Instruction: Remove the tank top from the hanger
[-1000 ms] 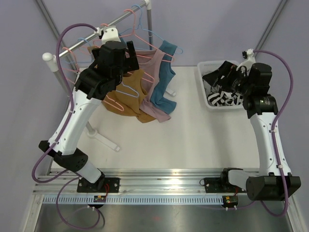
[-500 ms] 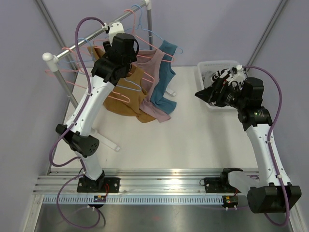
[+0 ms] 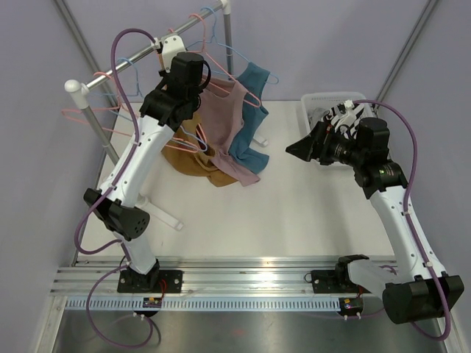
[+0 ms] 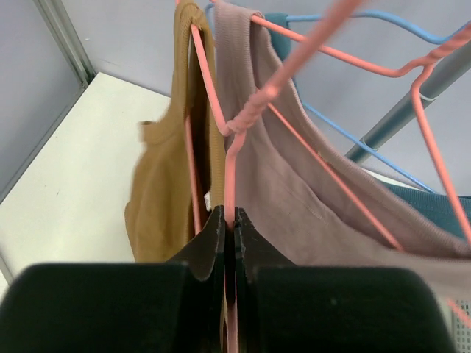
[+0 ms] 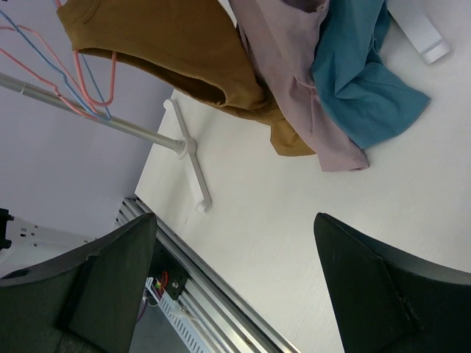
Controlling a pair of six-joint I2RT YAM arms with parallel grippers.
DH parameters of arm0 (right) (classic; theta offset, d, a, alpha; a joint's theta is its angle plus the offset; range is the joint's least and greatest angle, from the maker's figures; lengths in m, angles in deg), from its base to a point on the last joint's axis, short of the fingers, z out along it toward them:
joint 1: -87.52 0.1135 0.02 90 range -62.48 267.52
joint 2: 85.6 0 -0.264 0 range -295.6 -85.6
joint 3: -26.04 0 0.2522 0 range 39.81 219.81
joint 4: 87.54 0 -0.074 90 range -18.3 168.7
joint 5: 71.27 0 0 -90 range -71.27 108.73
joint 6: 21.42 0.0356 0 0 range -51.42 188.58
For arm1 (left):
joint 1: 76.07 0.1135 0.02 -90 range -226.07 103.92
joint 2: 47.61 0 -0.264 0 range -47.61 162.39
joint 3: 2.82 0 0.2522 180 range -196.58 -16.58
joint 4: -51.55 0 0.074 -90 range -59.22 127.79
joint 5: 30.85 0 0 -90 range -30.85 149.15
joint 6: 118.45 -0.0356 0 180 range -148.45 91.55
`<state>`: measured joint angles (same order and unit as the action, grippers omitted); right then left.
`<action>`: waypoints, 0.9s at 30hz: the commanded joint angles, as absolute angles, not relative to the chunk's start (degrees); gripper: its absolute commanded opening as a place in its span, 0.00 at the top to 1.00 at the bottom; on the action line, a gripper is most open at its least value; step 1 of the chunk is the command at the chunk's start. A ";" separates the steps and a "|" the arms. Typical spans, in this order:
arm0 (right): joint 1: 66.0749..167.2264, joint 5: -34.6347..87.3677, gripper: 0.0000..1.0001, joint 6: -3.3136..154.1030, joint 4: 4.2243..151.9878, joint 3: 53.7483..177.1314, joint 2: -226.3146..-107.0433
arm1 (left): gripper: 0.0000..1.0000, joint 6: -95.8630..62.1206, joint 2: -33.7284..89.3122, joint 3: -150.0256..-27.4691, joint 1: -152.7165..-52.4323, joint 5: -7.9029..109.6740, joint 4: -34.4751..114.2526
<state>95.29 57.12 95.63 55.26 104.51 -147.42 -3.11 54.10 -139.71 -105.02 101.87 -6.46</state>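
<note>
Pink wire of the hanger (image 4: 239, 125) is pinched tight in your left hand (image 4: 229, 224), between the brown top (image 4: 158, 191) and the mauve tank top (image 4: 309, 184). Both hang from the rail (image 3: 125, 66) beside a teal top (image 3: 250, 110). Your right hand (image 5: 234, 220) gapes wide above the counter (image 3: 294, 206), near the basket (image 3: 313, 103), holding nothing.

Left tool (image 3: 190, 118) at pink hanger (image 3: 193, 140) amid tank tops (image 3: 224, 125) — right tool (image 3: 299, 150) near basket (image 3: 324, 98)
</note>
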 commanded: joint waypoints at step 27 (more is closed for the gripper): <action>95.87 57.40 0.02 93.37 57.69 108.01 -146.95 | 1.00 3.28 31.60 -137.35 -108.07 89.48 -2.64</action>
